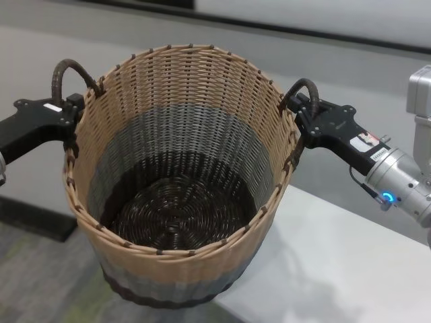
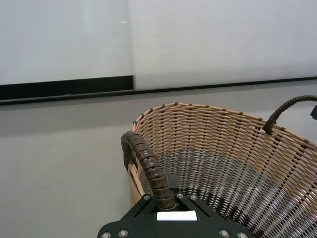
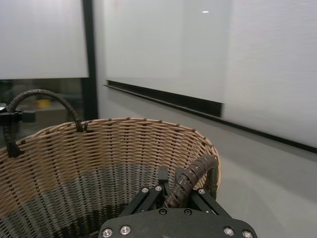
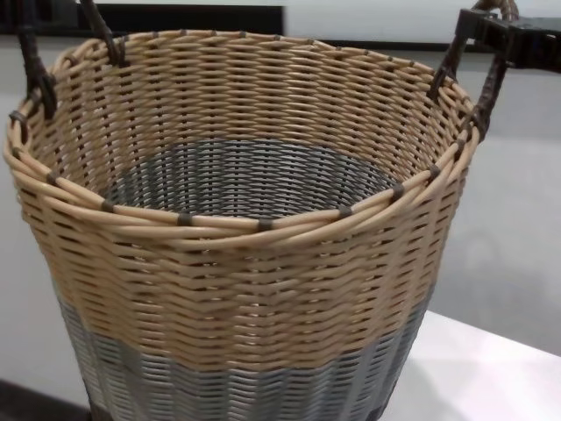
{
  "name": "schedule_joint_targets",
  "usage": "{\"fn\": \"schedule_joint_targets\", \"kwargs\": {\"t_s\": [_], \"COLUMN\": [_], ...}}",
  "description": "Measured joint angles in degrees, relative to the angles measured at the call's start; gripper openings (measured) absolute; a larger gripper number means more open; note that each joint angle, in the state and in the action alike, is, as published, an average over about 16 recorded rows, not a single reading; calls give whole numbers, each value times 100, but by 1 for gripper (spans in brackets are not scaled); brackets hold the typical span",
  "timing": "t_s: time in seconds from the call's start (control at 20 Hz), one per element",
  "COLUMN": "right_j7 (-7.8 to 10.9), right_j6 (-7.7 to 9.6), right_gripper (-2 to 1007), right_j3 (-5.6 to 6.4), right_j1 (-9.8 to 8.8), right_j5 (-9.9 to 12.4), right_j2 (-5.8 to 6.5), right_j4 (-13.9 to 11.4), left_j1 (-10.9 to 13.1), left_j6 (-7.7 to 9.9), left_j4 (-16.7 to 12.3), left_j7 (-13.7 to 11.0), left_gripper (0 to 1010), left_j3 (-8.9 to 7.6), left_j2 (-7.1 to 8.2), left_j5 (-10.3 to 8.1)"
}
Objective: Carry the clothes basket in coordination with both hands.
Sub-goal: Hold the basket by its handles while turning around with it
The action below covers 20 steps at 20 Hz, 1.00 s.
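Note:
The clothes basket (image 1: 175, 94) is a large round wicker tub, tan above, grey in the middle and dark brown at the bottom, and it is empty. It stays upright between both hands. My left gripper (image 1: 71, 116) is shut on the left loop handle (image 1: 67, 70) at its base. In the left wrist view that handle (image 2: 148, 168) runs down into the left gripper (image 2: 166, 201). My right gripper (image 1: 303, 120) is shut on the right loop handle (image 1: 303, 89), and the right wrist view shows this handle (image 3: 193, 178) clamped in the right gripper (image 3: 171, 196). The basket (image 4: 245, 289) fills the chest view.
A white table (image 1: 350, 269) lies at the lower right, and the basket's base overlaps its left edge. I cannot tell whether the base touches it. Grey carpet floor (image 1: 40, 289) shows at the lower left. A pale wall with a dark strip (image 2: 64, 89) stands behind.

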Motion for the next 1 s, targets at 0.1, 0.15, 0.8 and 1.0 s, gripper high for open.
{"fn": "schedule_joint_targets", "kwargs": {"t_s": [0.1,0.15,0.8,1.0], "right_j7": [0,0,0,0], "right_j6": [0,0,0,0], "right_gripper": [93,93,93,93], "right_j3": [0,0,0,0], "right_j1": [0,0,0,0], "right_j5": [0,0,0,0], "right_j2": [0,0,0,0], "right_j4": [0,0,0,0], "left_j1": [0,0,0,0], "left_j6": [0,1,1,1], "left_j4": [0,0,0,0], "left_j7": [0,0,1,1], "left_gripper": [0,0,0,0], "left_j3": [0,-1,0,0], "left_j2": [-1,-1,-2,-2], "left_j5": [-1,-1,-3,-3]}}
